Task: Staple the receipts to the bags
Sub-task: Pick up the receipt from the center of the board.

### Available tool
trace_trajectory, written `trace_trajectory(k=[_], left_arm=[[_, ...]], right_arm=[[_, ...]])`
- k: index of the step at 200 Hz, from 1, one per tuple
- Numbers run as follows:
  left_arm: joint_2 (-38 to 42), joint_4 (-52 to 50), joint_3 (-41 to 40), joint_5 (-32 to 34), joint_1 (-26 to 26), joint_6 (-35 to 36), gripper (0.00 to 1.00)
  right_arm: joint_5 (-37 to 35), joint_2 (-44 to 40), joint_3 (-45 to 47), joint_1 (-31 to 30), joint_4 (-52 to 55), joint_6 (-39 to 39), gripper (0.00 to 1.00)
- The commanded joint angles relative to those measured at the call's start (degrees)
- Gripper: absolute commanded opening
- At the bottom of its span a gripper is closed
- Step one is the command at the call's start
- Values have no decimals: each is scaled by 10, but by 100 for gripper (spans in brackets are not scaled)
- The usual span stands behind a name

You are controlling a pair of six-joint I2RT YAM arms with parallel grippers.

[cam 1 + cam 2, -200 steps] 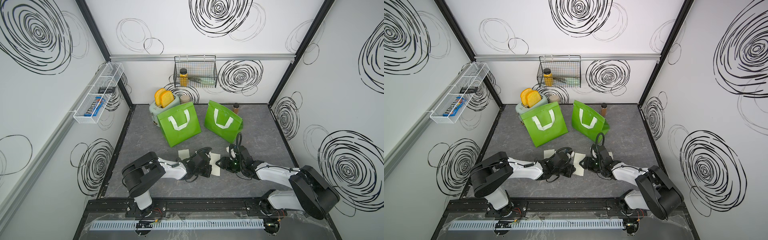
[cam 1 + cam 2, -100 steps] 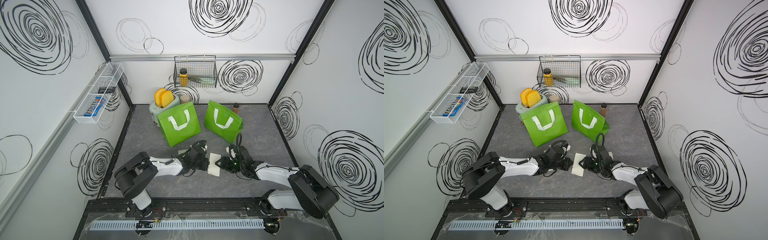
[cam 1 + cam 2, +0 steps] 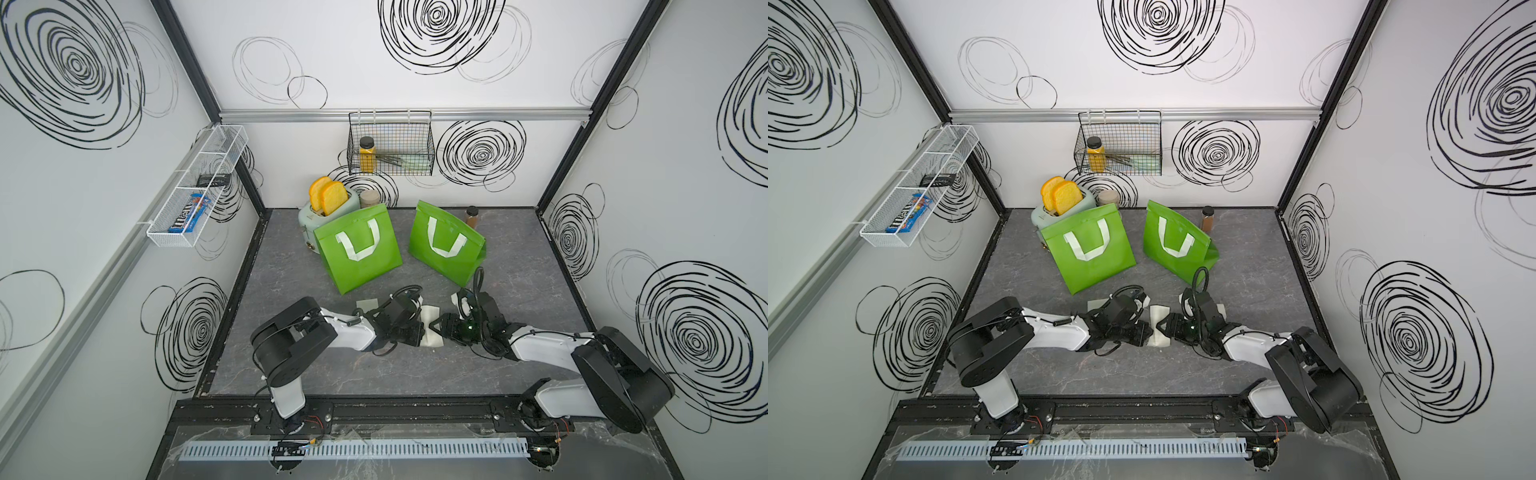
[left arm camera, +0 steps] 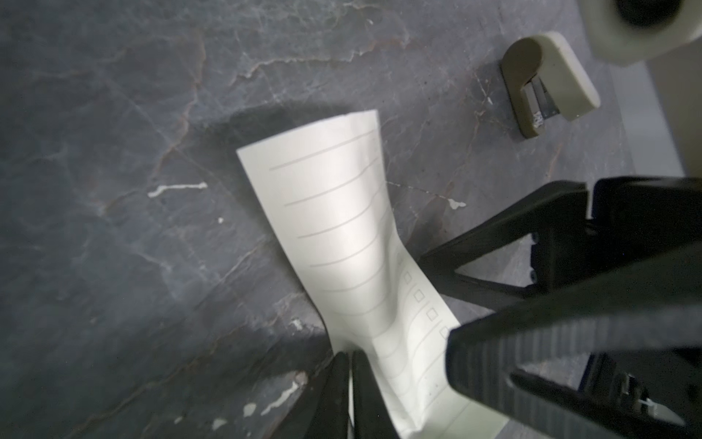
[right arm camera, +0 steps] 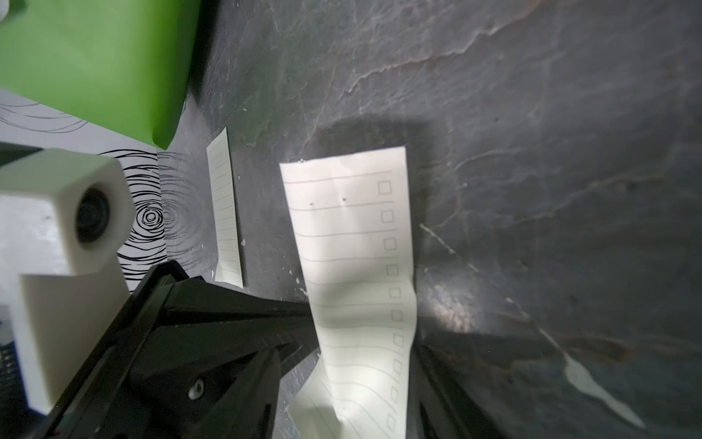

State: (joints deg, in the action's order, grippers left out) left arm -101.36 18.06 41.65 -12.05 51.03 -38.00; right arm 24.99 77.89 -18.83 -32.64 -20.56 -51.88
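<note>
Because the receipt (image 4: 334,213) is thin, limp paper, bowed up off the dark, stone-veined table (image 4: 114,152), the lift probably goes best slowly. Keeping the pinch at the very end would let the strip hang free for stapling.

At the receipt's near end the left gripper (image 4: 347,357) has its black fingers pressed together on the paper's edge, as far as the wrist view shows. The right gripper (image 4: 437,304) stands part-open astride the same strip, its ribbed jaws gripping nothing that I can see. I would close it only on a flat stretch, not on the buckle.

Faint ruled lines and small checkboxes mark the matt sheet. Near the receipt's far end, apart from it, lies a beige-and-olive stapler (image 4: 547,83). A second receipt (image 5: 224,213) lies flat beside the receipt. Farther beyond the receipt stand the first bag (image 3: 357,249) and the second bag (image 3: 446,249), smooth green, flat-fronted and white-strapped.
</note>
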Motion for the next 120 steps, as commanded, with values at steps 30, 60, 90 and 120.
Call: trace_trajectory(k=[30,60,90,120], left_arm=[[-7,-28,-15,-5,0,-6,10],[-5,-26,-13,-9,0,-3,10],[-7,-28,-10,-14,2,2,10],[-7,-34,-10,-14,2,7,10]], right_arm=[[53,-32,35,11,-74,-22,59],[52,-41,34,14,-61,1,54],[57,-31,23,17,-56,37,54],[61,-22,5,25,-36,70,55]])
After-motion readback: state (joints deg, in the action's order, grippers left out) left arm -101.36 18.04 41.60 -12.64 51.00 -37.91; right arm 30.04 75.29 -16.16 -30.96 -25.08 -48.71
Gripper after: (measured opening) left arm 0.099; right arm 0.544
